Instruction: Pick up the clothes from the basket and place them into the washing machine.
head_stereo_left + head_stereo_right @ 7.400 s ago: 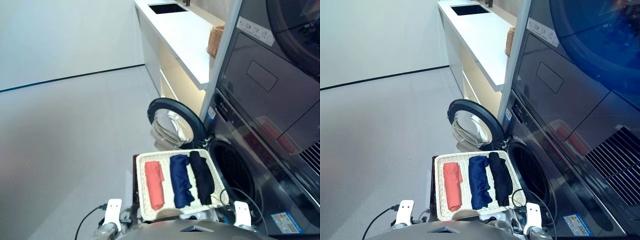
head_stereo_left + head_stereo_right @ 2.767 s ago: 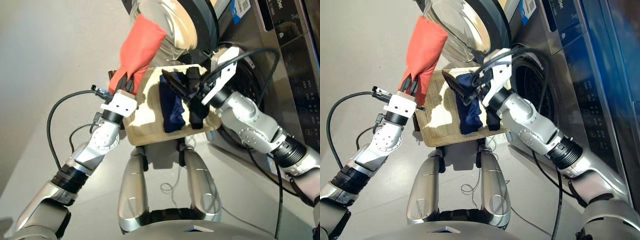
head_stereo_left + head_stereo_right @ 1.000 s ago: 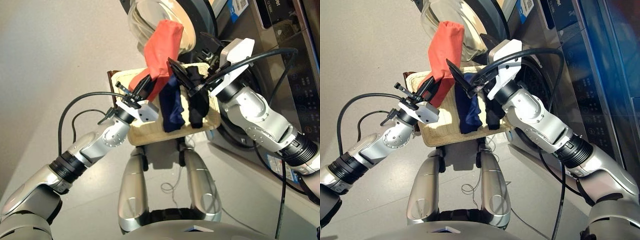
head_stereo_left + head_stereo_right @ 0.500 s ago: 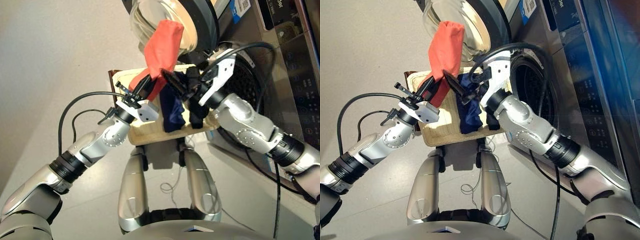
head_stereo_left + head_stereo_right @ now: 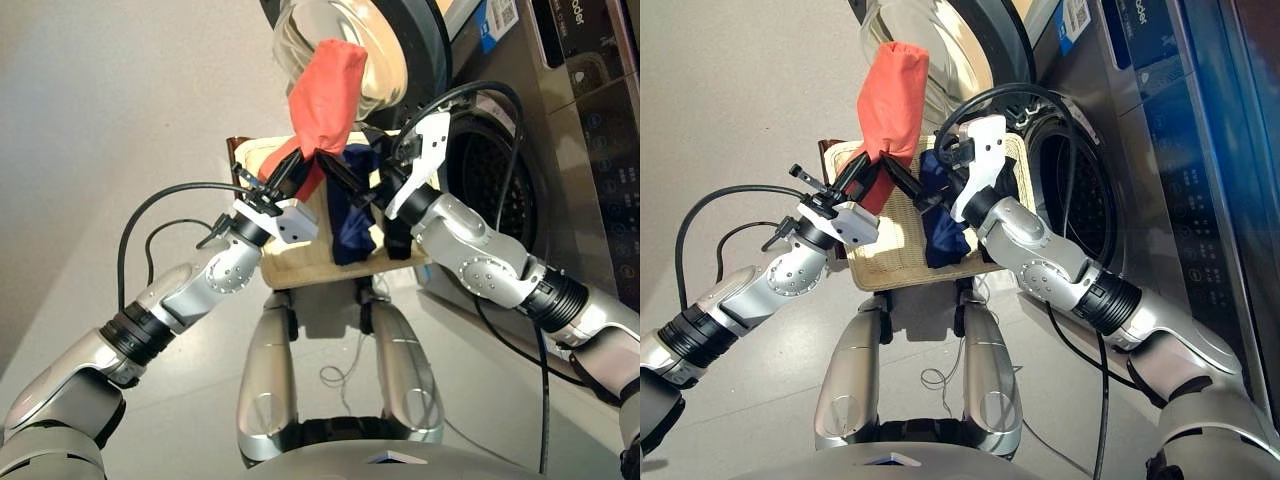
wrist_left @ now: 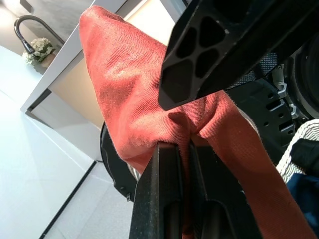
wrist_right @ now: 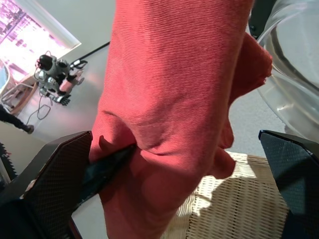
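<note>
Compared with half a second earlier, the right gripper (image 5: 345,180) is seen drawn in closer to the coral-red garment (image 5: 325,95), its fingers spread apart on either side of the cloth's lower part.

Head views: the coral-red garment is held raised above the basket (image 5: 885,265), its long axis near upright, its upper end in front of the glass porthole door (image 5: 385,50). It is pinched at its lower end by the left gripper (image 5: 285,175), whose fingers are clamped together on the cloth. The navy garment (image 5: 350,215) and the black garment (image 5: 397,235) lie in the cream wicker basket, long axes running away from the robot. The washing machine (image 5: 1110,150) stands to the right with its drum open. White lettering and a blue label are visible on the dark panel but cannot be read. The floor (image 5: 100,130) is plain pale grey.

Left wrist view: the red cloth (image 6: 144,99) is gripped between closed black fingers (image 6: 159,199); a faucet (image 6: 27,25) and counter are seen behind.

Right wrist view: the red cloth (image 7: 174,99) fills the gap between the widely separated fingertips (image 7: 60,169), above white wicker (image 7: 224,209).
</note>
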`<state>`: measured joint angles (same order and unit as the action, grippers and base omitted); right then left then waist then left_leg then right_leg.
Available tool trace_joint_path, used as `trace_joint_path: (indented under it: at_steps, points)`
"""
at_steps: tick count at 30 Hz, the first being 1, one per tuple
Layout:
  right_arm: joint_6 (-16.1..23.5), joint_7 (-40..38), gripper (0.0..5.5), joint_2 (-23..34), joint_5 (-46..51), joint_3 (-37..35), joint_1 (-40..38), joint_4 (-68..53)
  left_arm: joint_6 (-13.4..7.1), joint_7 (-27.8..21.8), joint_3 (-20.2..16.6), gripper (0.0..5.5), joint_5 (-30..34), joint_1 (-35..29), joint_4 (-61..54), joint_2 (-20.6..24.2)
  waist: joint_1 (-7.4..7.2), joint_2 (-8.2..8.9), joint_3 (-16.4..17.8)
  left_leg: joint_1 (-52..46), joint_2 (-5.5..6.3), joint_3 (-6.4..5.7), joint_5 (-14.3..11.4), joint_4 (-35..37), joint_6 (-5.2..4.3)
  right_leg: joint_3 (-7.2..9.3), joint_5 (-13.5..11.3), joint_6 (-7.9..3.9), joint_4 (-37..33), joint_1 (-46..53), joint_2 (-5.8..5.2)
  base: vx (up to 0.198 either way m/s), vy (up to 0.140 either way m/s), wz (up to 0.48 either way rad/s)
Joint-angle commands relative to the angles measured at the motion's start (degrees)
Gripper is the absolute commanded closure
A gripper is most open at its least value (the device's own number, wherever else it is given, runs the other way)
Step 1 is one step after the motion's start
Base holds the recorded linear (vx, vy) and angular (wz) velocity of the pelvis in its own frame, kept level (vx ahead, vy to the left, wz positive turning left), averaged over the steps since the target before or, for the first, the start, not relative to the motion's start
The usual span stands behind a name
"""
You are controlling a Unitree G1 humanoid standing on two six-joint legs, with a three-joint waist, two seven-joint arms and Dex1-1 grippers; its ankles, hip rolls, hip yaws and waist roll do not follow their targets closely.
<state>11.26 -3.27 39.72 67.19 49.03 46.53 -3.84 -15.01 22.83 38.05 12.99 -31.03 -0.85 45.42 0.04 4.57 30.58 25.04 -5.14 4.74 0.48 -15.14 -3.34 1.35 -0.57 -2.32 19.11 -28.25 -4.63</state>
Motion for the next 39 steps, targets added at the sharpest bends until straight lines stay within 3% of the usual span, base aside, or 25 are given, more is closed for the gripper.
trace_joint_path:
  at_steps: [1,18,20,21,22,23,29,39]
  points:
    - [2.94,0.41,0.0,-0.57,-0.85,-4.12,6.45,-4.23,-2.14,0.39,-0.14,5.5,-1.28,-2.43,-6.54,-2.12,-0.15,-1.63,-0.79,0.52,1.14,-2.07,-1.54,-3.34,-1.72,-1.87,1.61,-4.58,0.16,1.75,-2.23,0.0,0.0,0.0]
    - [3.86,0.17,0.0,-4.26,0.52,-3.01,11.33,-1.36,-1.88,-0.87,1.78,5.5,-2.65,-3.34,-5.95,-2.73,0.17,-1.65,-0.79,1.22,1.1,-2.08,-1.69,-3.94,-1.57,-1.98,1.72,-4.4,0.7,1.0,-2.2,0.0,0.0,0.0]
    - [3.9,-0.12,1.25,-4.59,0.49,-2.96,11.48,-0.79,-1.77,-0.73,1.77,5.5,-2.68,-3.28,-5.98,-2.64,0.22,-1.67,-0.79,1.26,1.12,-2.08,-1.68,-3.96,-1.57,-2.0,1.7,-4.39,0.75,0.95,-2.21,0.0,0.0,0.0]
    - [3.98,-0.35,2.48,-4.63,0.38,-3.06,11.41,-0.7,-1.78,-0.7,1.73,5.5,-2.71,-3.21,-6.05,-2.58,0.23,-1.66,-0.79,1.32,1.12,-2.05,-1.67,-4.01,-1.56,-1.98,1.71,-4.39,0.74,0.94,-2.23,0.0,0.0,0.0]
    - [4.03,-0.54,4.29,-4.6,0.08,-3.17,11.27,-0.74,-1.72,-0.62,1.67,5.5,-2.68,-3.23,-6.07,-2.58,0.22,-1.67,-0.79,1.38,1.12,-2.05,-1.67,-4.11,-1.55,-1.95,1.74,-4.35,0.87,0.85,-2.26,0.0,0.0,0.0]
    - [4.03,-0.68,5.5,-4.61,-0.23,-3.28,11.09,-0.84,-1.68,-0.55,1.69,5.5,-2.6,-3.27,-6.04,-2.61,0.21,-1.66,-0.79,1.46,1.14,-2.07,-1.69,-4.21,-1.52,-2.01,1.76,-4.33,0.98,0.78,-2.24,0.0,0.0,0.0]
    - [4.07,-0.89,5.5,-3.22,-5.13,-4.56,10.03,-2.7,-1.78,-0.1,1.25,5.5,-2.12,-3.09,-6.02,-2.27,0.04,-1.53,-0.79,1.91,1.21,-2.3,-1.8,-4.55,-1.4,-2.03,1.74,-4.4,1.02,0.55,-2.33,0.0,0.0,0.0]
    - [5.42,-5.42,5.5,-5.12,-19.43,-13.4,-1.7,-2.62,-2.25,2.74,-0.52,5.5,0.26,-1.59,-6.8,-1.69,-0.65,-1.78,-0.79,2.46,1.27,-2.44,-2.0,-4.97,-1.07,-2.09,1.88,-4.62,1.3,0.09,-2.28,0.0,0.0,0.0]
